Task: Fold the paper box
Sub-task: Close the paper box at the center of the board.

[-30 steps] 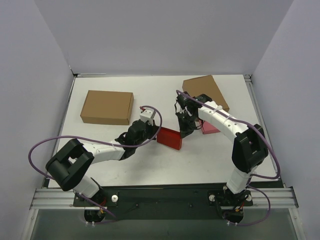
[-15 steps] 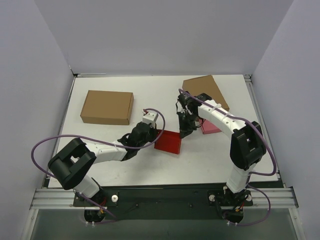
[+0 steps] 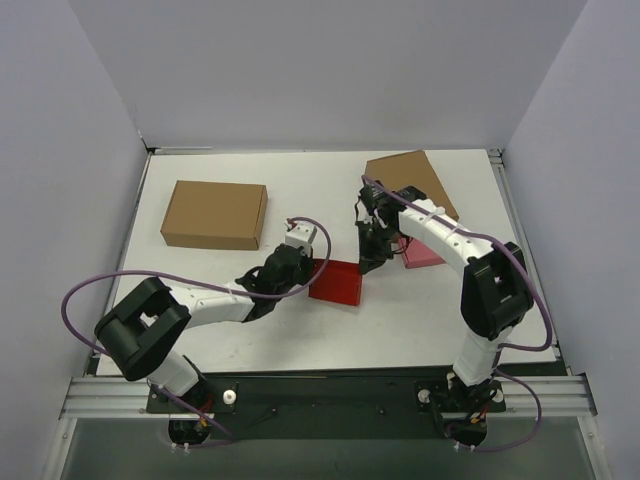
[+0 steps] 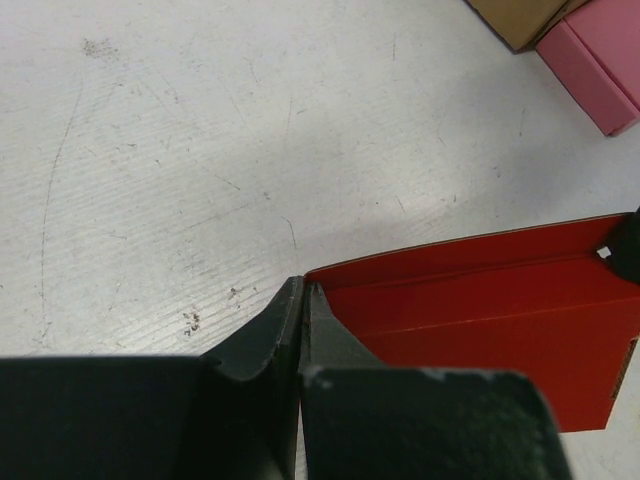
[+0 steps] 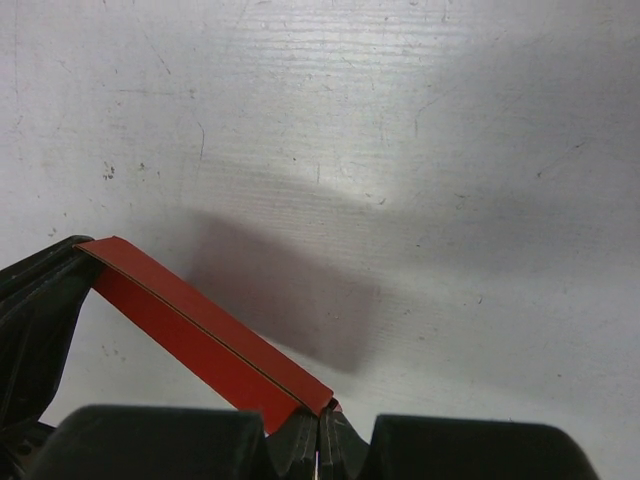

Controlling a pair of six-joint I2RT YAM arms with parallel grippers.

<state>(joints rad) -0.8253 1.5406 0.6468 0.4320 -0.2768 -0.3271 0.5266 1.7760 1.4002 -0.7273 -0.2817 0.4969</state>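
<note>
paper box (image 3: 335,283), pinched by l pincer (image 4: 302,293), r pincer (image 5: 319,422)

Centre is blocked: paper box (image 3: 337,284) sits mid-table, with left gripper (image 3: 308,274) and right gripper (image 3: 366,262) pinched on its opposite ends. Left brown box (image 3: 214,214) fills back-left. Right brown box (image 3: 412,176) and pink box (image 3: 428,256) crowd back-right, the pink one just beside the right arm (image 3: 445,238). Open lanes: bare table (image 3: 310,185) between the brown boxes, and the near strip in front of the paper box. Walls (image 3: 330,70) close three sides.
</note>
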